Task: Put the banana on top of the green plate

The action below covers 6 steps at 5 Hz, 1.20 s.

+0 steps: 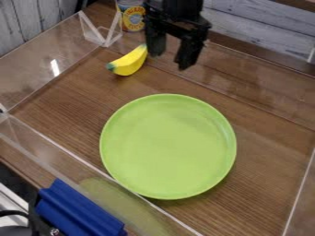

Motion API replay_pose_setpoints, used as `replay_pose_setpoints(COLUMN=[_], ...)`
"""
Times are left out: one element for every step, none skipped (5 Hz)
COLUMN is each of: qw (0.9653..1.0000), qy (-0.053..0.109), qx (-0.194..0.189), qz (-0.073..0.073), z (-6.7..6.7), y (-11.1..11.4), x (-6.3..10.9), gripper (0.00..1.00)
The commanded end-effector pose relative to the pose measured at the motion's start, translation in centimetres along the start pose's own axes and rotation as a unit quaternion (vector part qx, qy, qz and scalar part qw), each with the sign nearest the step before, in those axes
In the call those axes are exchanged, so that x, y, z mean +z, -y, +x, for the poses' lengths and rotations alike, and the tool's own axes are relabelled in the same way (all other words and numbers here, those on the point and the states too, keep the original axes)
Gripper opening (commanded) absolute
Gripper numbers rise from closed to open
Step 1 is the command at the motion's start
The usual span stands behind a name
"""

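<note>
In the single camera view, a wooden table (pixel 264 111) with dark brown grain is fenced by clear plastic walls (pixel 35 147): one runs down the left side, another crosses the near left corner, and a thin one edges the right. The green plate (pixel 168 146) lies flat in the middle of the enclosed floor, its rim close to the near-left wall and well apart from the right one, with bare wood open to its right and behind it.

The banana (pixel 128 61) lies on the wood at the back left, well apart from the plate, its greenish tip pointing toward the front left. A strip of bare wood separates it from the left wall. The gripper (pixel 170 52) hangs just to the banana's right, pointing down, its two dark fingers (pixel 187 52) apart with nothing between them; it sits near the banana but is not touching it.

Behind the banana stands a yellow-labelled can (pixel 132 16), beside a tilted clear plastic piece (pixel 99 33). A pale plank wall (pixel 264 23) closes the back. At the near left corner, outside the walls, lies a blue object (pixel 76 214).
</note>
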State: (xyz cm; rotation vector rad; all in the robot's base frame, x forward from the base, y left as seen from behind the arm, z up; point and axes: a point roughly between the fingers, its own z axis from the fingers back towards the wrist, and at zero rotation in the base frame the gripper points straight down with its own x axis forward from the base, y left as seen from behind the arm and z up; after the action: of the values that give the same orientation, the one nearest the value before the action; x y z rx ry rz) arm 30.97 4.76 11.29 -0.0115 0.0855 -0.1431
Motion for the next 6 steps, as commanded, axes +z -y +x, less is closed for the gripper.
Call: replay_pose_setpoints(qw=[0.9993, 0.9983, 0.9975, 0.9964, 0.9953, 0.9949], qy=[0.033, 0.033, 0.033, 0.034, 0.036, 0.039], qx=[-0.015, -0.044, -0.058, -0.074, -0.085, -0.089], qz=[0.014, 0.02, 0.023, 0.026, 0.028, 0.026], z=[1.2, 1.9, 2.7, 3.5, 4.1, 4.7], y=[-2.6, -4.2, -5.6, -7.0, -8.4, -9.7], x=[1.6, 1.3, 0.8, 0.3, -0.3, -1.0], gripper=[1.0, 1.0, 1.0, 1.0, 1.0, 1.0])
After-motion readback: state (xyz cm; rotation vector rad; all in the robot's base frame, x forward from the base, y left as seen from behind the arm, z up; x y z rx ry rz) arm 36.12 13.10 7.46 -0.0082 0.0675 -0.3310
